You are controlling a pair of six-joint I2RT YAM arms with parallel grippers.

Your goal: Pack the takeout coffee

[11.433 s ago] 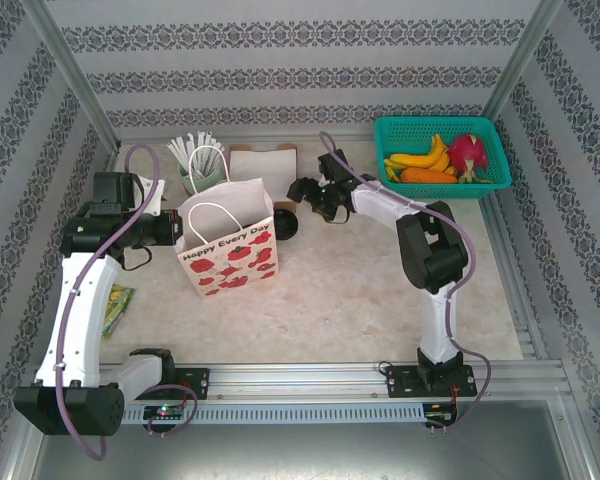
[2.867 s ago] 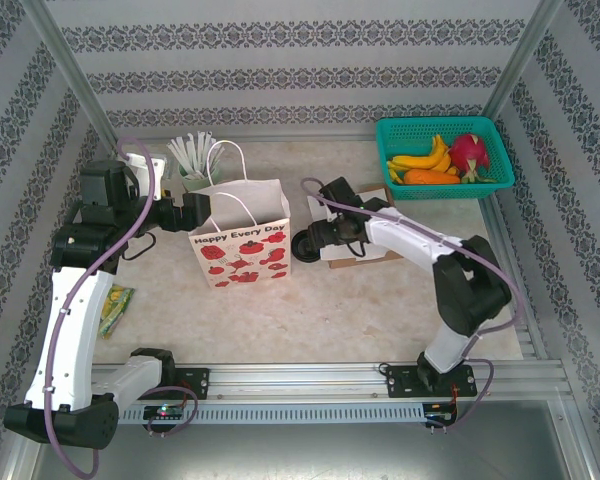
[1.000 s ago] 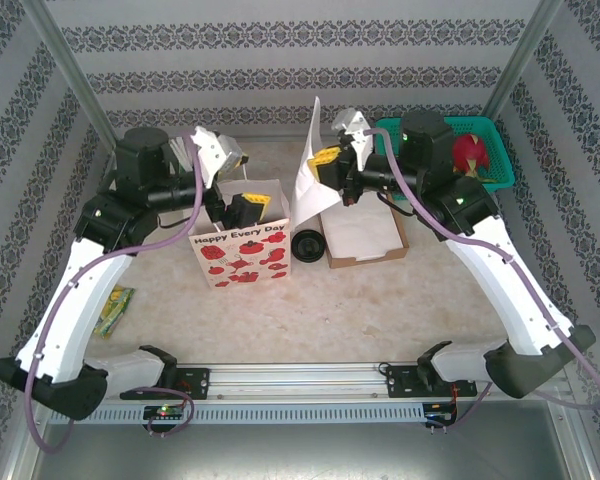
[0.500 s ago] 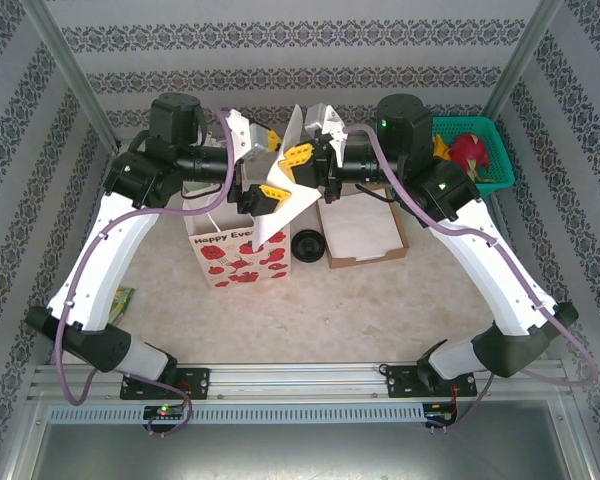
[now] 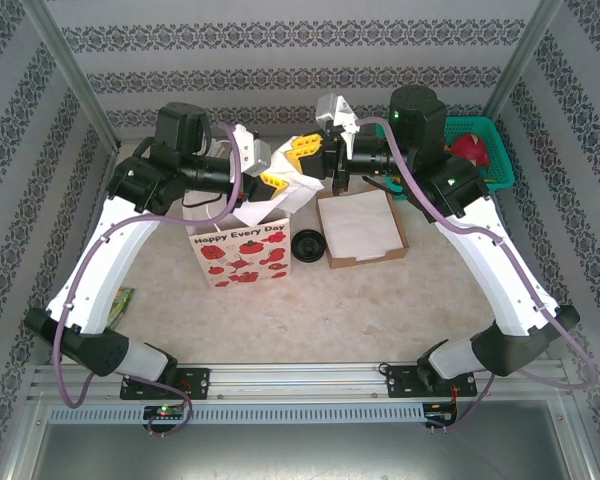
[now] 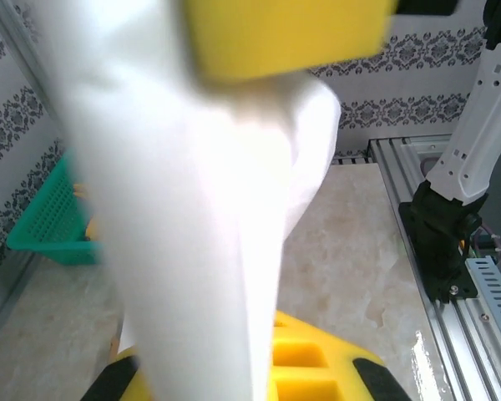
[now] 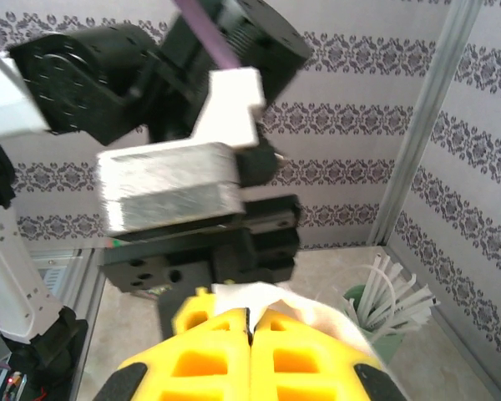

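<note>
Above the far half of the tabletop (image 5: 380, 300), in the overhead view, the two arms met over a white paper bag printed with red flowers (image 5: 235, 258). The left pincer (image 5: 272, 182) and the right pincer (image 5: 302, 153), both with yellow fingers, were each closed on a crumpled white paper sheet (image 5: 285, 197) that hung over the bag's open mouth. The takeout coffee (image 5: 308, 245), showing as a round black plastic lid from above, stood on the tabletop about midway between the left and right edges, just beside the bag's right side and at the left wall of a shallow brown cardboard tray (image 5: 365, 258) lined with white paper. A teal plastic basket (image 5: 492, 165) sat at the far right corner, partly behind the right arm, and a green packet (image 5: 116, 306) lay at the left edge.

From the left wrist, the paper sheet (image 6: 192, 209) was a blurred white band running down into the left pincer (image 6: 259, 372), whose yellow fingers were shut around it. The basket (image 6: 50, 225) stood beyond.

From the right wrist, the right pincer (image 7: 250, 330) had its fingers pressed together, the sheet (image 7: 259, 296) pinched at their tips. A mint-green cup of white straws (image 7: 371, 313) stood behind.
</note>
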